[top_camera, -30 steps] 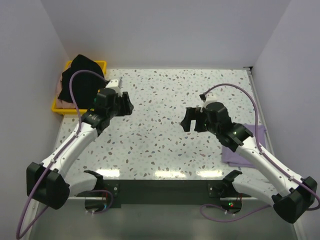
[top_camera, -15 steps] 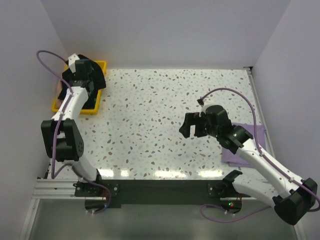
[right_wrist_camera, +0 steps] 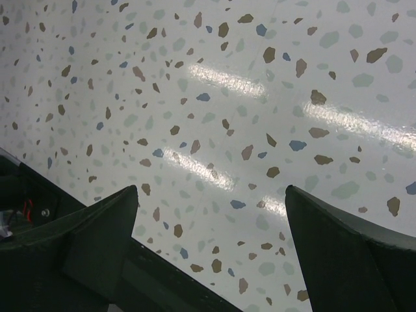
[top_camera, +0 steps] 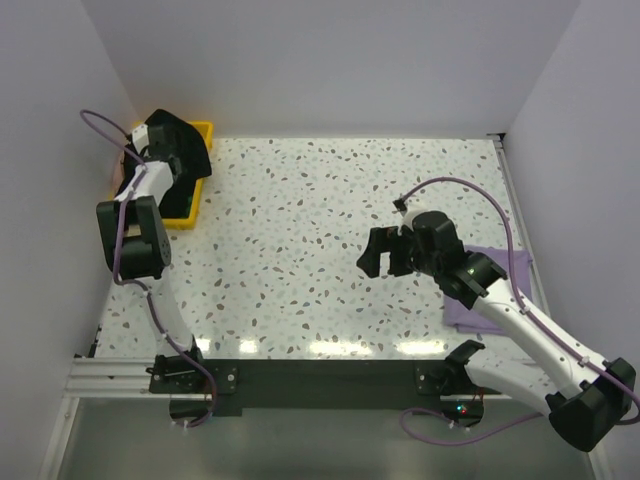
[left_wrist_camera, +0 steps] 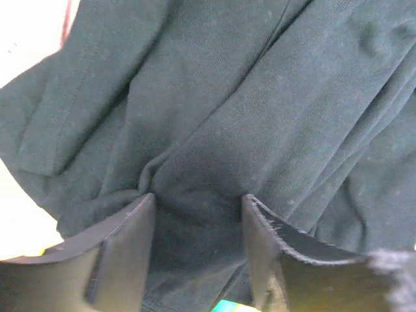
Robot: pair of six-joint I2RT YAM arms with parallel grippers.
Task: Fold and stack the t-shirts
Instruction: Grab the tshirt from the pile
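Note:
A black t-shirt [top_camera: 188, 140] lies heaped in a yellow bin [top_camera: 186, 214] at the far left corner. My left gripper [top_camera: 162, 152] is down in the bin. In the left wrist view my left gripper [left_wrist_camera: 198, 203] has its jaws partly closed with a bunched fold of the black t-shirt [left_wrist_camera: 260, 97] between them. A folded purple t-shirt [top_camera: 520, 266] lies at the table's right edge, partly under my right arm. My right gripper [top_camera: 378, 252] hovers open and empty over the middle right of the table, and the right wrist view [right_wrist_camera: 211, 195] shows only speckled tabletop between its jaws.
A pink item [top_camera: 117, 186] shows at the bin's left side under the black shirt. White walls close in the table on the left, back and right. A dark rail [top_camera: 320, 372] runs along the near edge.
My left arm swung from the table's left-centre out to the yellow bin and went down onto the black t-shirt. My right gripper shifted slightly toward the near edge.

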